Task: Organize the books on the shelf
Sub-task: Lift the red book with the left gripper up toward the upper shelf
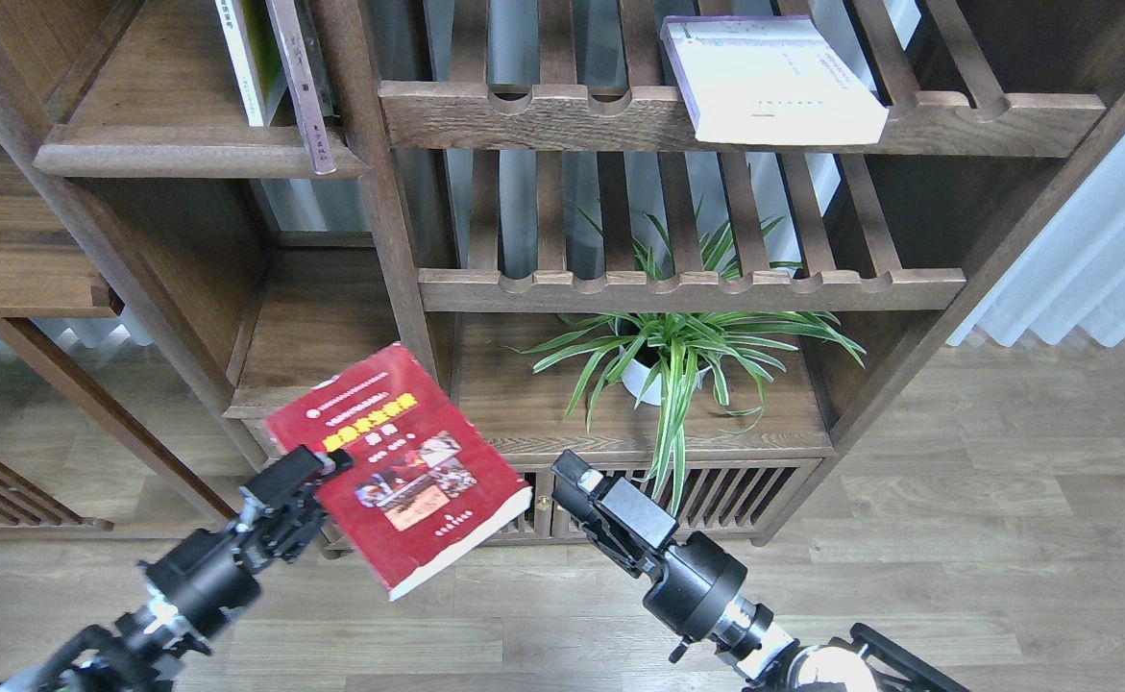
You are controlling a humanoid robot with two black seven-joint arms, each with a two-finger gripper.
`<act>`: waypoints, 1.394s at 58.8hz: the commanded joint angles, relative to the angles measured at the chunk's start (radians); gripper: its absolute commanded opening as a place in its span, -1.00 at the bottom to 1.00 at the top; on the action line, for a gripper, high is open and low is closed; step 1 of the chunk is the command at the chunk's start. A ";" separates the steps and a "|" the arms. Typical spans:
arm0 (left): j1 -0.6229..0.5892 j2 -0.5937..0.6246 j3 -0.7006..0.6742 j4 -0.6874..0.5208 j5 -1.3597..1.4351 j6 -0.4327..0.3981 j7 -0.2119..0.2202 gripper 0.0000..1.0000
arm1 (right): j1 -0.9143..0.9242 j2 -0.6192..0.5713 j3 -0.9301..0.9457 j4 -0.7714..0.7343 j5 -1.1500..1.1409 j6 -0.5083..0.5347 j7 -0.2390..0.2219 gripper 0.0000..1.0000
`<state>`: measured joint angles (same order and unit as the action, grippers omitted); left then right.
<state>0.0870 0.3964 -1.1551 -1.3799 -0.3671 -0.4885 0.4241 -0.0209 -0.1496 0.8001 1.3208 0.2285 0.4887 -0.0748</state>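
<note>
My left gripper (324, 468) is shut on the left edge of the red book (408, 481) with small photos on its cover and holds it tilted in the air, in front of the lower part of the bookcase. My right gripper (570, 478) is just right of the book's lower right corner and apart from it; its fingers cannot be told apart. The white book with a purple edge (773, 82) lies flat on the upper slatted rack. A book with a yellow-green cover (247, 58) stands upright on the solid plank shelf (178, 154) at the upper left.
A thin purplish-spined book (300, 91) leans next to the upright book. A potted spider plant (668, 360) stands on the low plank under the second slatted rack (687, 288). A wooden upright (379, 192) divides the bays. Wood floor lies below and to the right.
</note>
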 commanded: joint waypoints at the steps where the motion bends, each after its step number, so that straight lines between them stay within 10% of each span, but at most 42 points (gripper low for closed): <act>1: 0.040 0.041 -0.041 -0.001 0.016 0.000 0.002 -0.87 | -0.001 0.007 0.001 -0.003 0.002 0.000 0.000 0.97; 43: 0.097 0.062 -0.406 -0.001 0.142 0.000 0.002 -0.87 | -0.004 0.062 -0.001 -0.043 0.002 0.000 0.000 0.98; 63: -0.079 0.073 -0.408 0.002 0.137 0.000 0.013 -0.87 | -0.007 0.076 -0.015 -0.057 0.000 0.000 0.000 0.98; 82: -0.296 0.329 -0.400 0.002 0.137 0.000 0.013 -0.89 | -0.002 0.076 -0.015 -0.068 0.000 0.000 -0.002 0.98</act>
<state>-0.1438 0.6486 -1.5518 -1.3776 -0.2287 -0.4888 0.4388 -0.0267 -0.0750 0.7899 1.2604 0.2286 0.4887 -0.0764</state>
